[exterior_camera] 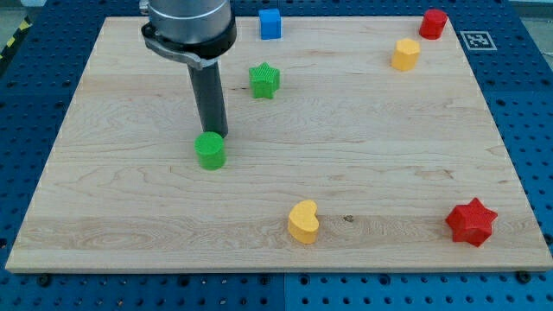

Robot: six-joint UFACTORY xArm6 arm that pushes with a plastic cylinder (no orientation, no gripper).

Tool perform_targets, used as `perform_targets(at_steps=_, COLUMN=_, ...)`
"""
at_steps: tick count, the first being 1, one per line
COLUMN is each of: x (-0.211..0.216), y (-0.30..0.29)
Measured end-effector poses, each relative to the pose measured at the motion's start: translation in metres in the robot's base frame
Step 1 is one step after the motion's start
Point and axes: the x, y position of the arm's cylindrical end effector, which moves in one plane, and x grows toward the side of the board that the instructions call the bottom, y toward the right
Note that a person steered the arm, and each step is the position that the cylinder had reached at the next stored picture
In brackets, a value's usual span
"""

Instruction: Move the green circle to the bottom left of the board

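The green circle [210, 150] sits left of centre on the wooden board [112, 225], which lies on the blue perforated bench [536, 104]. The end effector is a plain dark rod with nothing that opens or closes, so it holds nothing; my tip [215, 136] stands against the circle's upper right edge, apparently touching it. Between the circle and the board's bottom left corner the wood carries no other block. 6 other blocks lie around: a green star [264, 80] near, up and to the view's right; a blue cube [270, 24] at the top edge; a yellow block [405, 53] and a red block [433, 23] toward the top right; a yellow heart [303, 221] at the bottom centre; and a red star [471, 221] at the bottom right, well apart.
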Motion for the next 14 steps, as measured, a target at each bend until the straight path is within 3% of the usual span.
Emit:
perform_targets(at_steps=2, x=0.019, y=0.024)
perform_targets(at_steps=5, x=0.071, y=-0.019)
perform_targets(at_steps=10, x=0.058, y=-0.072)
perform_targets(at_steps=11, x=0.063, y=-0.084)
perform_targets(at_steps=13, x=0.113, y=-0.085)
perform_targets(at_steps=14, x=0.113, y=-0.079)
